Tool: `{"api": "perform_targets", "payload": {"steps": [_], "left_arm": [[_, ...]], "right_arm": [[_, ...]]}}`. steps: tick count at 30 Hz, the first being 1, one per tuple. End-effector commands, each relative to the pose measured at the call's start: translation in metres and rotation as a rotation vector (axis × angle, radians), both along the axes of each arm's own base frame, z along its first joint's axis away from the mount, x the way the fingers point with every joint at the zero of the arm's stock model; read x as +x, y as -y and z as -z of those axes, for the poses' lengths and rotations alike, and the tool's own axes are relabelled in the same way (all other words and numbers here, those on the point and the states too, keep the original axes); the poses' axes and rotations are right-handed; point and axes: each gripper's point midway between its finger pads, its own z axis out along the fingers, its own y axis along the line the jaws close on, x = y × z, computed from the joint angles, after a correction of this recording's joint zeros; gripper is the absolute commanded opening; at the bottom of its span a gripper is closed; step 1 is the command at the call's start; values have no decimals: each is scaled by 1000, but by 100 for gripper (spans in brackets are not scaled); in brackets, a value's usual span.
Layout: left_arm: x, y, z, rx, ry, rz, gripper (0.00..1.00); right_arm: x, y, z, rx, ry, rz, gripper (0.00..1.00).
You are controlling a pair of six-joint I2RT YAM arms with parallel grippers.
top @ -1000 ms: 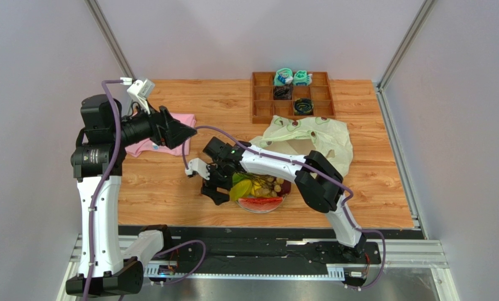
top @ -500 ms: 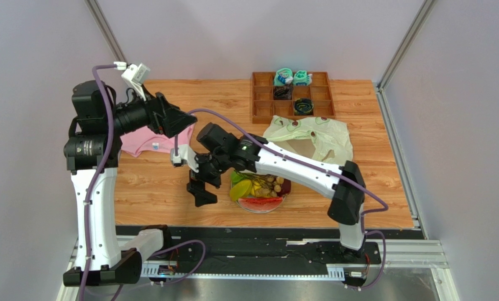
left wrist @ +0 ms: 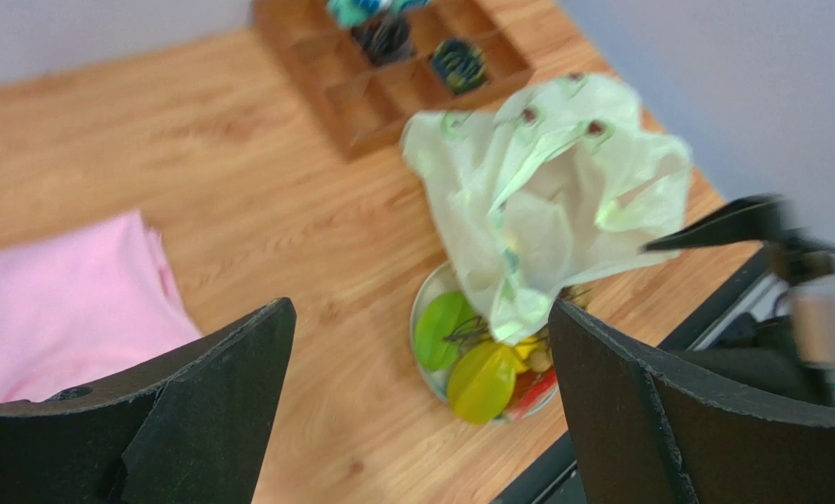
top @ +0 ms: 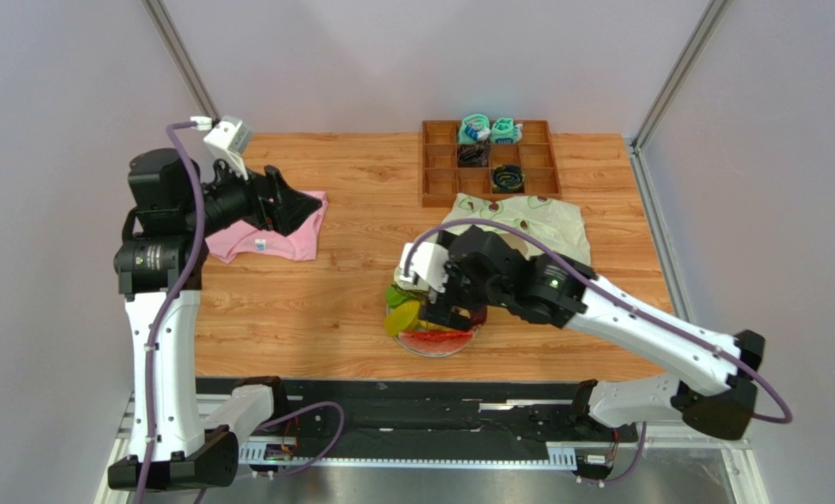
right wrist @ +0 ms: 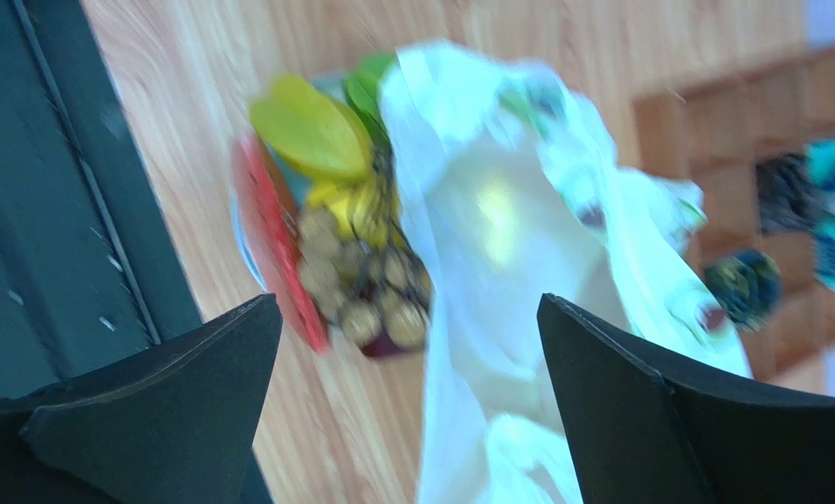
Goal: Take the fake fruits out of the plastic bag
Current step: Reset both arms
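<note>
On my feed, a pink folded cloth [top: 269, 233] lies at the left of the worktop [top: 316, 294]. A brown wooden compartment tray [top: 439, 185] sits at the back right. Two teal items [top: 475, 129] lie side by side in its rear row, and two black items [top: 508, 177] in compartments just in front of them. A clear plate [top: 437, 353] rests near the worktop's front edge.

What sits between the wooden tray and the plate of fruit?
The plastic bag, its end overlapping the plate; the left wrist view shows it best.
</note>
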Motion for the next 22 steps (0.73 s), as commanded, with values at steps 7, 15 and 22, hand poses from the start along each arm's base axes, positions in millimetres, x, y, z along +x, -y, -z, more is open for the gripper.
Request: {"api": "perform_targets", "payload": {"steps": [7, 15, 22], "left_arm": [[9, -43, 88, 163, -116, -224, 99], [13, -62, 135, 246, -187, -303, 99], [16, -59, 155, 207, -222, -300, 99]], "right_arm": [[34, 140, 35, -278, 112, 249, 100], [90, 226, 13, -189, 33, 632, 100], [110, 253, -15, -17, 10, 802, 100]]}}
